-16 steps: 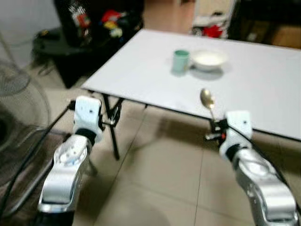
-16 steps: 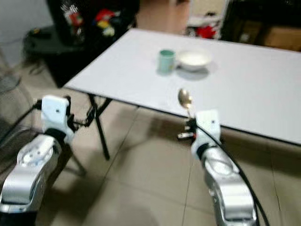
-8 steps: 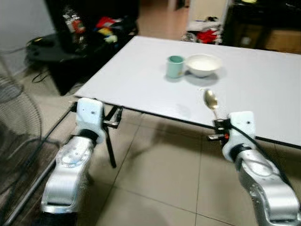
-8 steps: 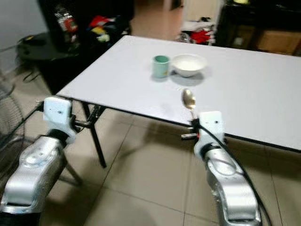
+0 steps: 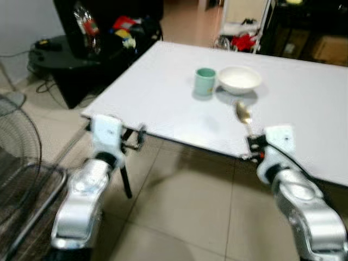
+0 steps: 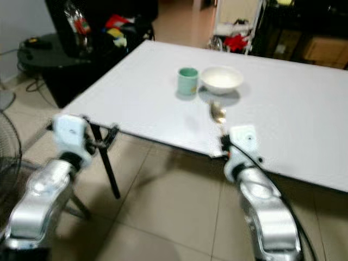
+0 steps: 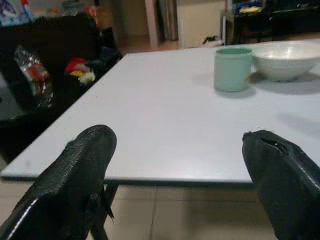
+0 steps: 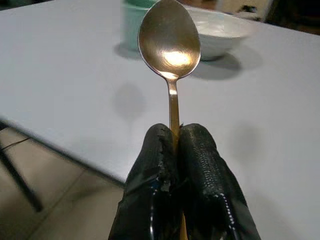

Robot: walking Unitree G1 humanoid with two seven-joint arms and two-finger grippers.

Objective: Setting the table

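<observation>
Closer now than a second ago, the white surface (image 5: pixel 163 98) has its near edge right under my right fingers (image 8: pixel 180 150), and the spoon (image 8: pixel 170 45) reaches over it. Those fingers are clenched on the spoon's handle, bowl up; my left fingers (image 7: pixel 85 170) hang spread apart, empty, short of the edge. I am carrying the spoon in. The cup (image 5: pixel 205 82) and bowl (image 5: pixel 239 79) sit at twelve o'clock; next I must reach forward and lay the spoon beside the bowl.

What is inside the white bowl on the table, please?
The white bowl stands beside the green cup. Its inside looks white, with no visible food, but the near rim hides its bottom. The right gripper holds the spoon.
</observation>
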